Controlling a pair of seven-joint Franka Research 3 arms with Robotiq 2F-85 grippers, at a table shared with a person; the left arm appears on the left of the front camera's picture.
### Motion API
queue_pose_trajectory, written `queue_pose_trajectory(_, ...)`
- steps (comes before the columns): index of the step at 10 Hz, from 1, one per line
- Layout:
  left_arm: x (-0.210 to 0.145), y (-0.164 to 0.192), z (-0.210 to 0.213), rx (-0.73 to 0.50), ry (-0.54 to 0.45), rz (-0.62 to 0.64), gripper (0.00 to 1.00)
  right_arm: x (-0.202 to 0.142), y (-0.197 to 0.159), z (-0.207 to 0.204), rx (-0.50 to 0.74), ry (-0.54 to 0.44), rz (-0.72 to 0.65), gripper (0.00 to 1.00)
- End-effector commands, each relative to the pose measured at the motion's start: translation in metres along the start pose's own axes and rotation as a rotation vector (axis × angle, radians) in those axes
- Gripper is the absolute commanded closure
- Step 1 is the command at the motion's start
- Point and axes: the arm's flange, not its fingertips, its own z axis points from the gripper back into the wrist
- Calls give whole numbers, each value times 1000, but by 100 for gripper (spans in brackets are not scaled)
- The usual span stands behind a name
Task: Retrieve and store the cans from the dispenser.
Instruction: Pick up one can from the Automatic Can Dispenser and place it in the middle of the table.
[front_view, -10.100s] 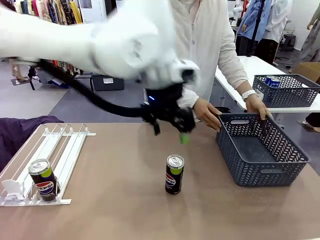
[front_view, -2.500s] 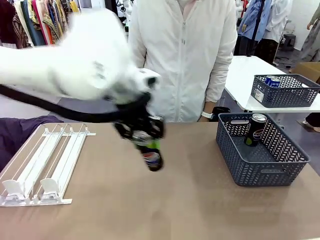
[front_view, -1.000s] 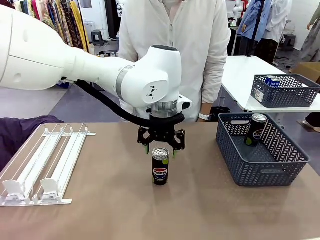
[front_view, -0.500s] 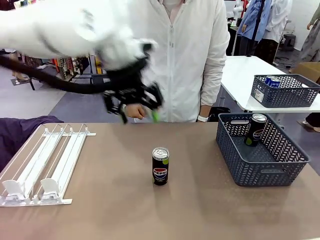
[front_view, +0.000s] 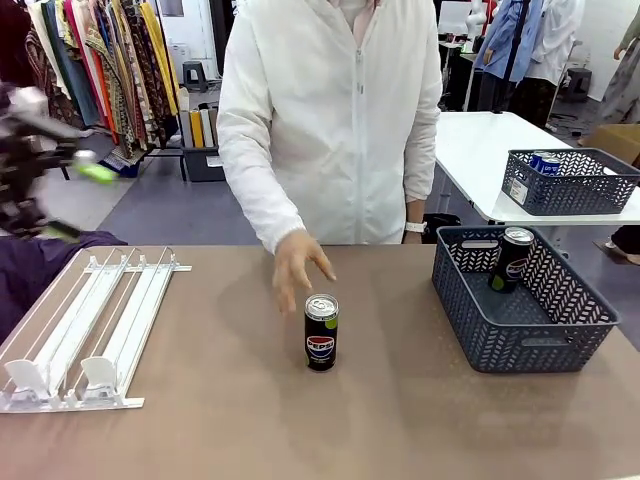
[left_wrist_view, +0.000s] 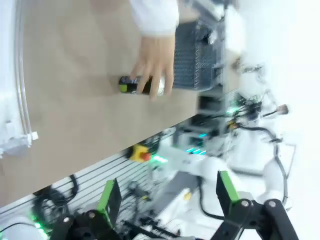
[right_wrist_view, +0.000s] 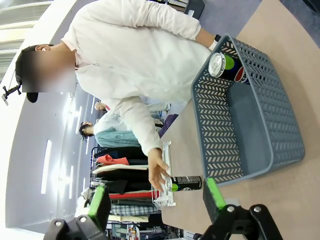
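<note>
A black Pepsi can (front_view: 321, 333) stood upright on the table (front_view: 400, 420), well to the left of the grey basket (front_view: 520, 300) and right of the dispenser (front_view: 90, 330). The person's hand (front_view: 298, 265) hovered at its top. The left gripper (left_wrist_view: 165, 192) hung far from that can, jaws spread wide and empty. The right gripper (right_wrist_view: 155, 197), likewise wide apart and empty, was clear of the basket, where a second can (front_view: 510, 258) leaned inside.
</note>
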Motion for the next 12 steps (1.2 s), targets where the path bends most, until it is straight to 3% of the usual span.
queue_pose_trajectory(1, -2, 69, 31, -275, -105, 126, 0, 2, 4, -2, 28, -13, 7, 0)
queue_pose_trajectory(2, -5, 97, 36, -401, -123, 139, 0, 2, 4, -2, 28, -13, 7, 0)
queue_pose_trajectory(3, -2, 106, 34, -411, -110, 170, 0, 2, 4, -2, 28, -13, 7, 0)
queue_pose_trajectory(4, -14, 87, 49, -275, -107, 145, 0, 2, 4, -2, 28, -13, 7, 0)
queue_pose_trajectory(12, -14, 87, 49, -275, -107, 145, 0, 2, 4, -2, 28, -13, 7, 0)
